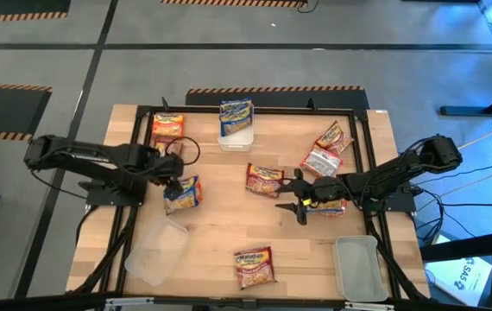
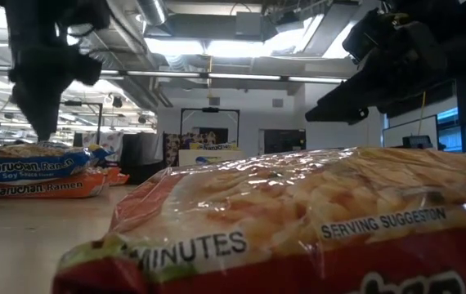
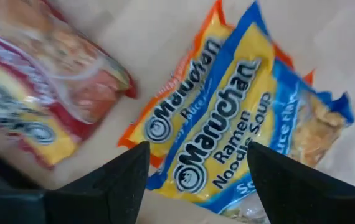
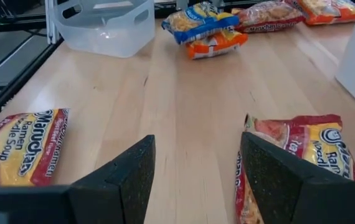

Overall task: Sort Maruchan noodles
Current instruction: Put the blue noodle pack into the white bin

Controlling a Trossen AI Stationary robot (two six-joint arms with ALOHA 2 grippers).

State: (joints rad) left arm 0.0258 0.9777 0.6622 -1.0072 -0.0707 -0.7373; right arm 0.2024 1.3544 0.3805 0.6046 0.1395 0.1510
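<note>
The wooden bench [image 1: 220,233] carried Maruchan noodles packets scattered across it. The left hand [image 1: 173,184] hovered with fingers spread wide over a blue packet [image 3: 240,124] stacked on an orange packet [image 3: 165,115], apparently not touching either. The right hand [image 1: 301,197] stood partly open and empty at mid-bench, near a red packet [image 1: 264,180].
</note>
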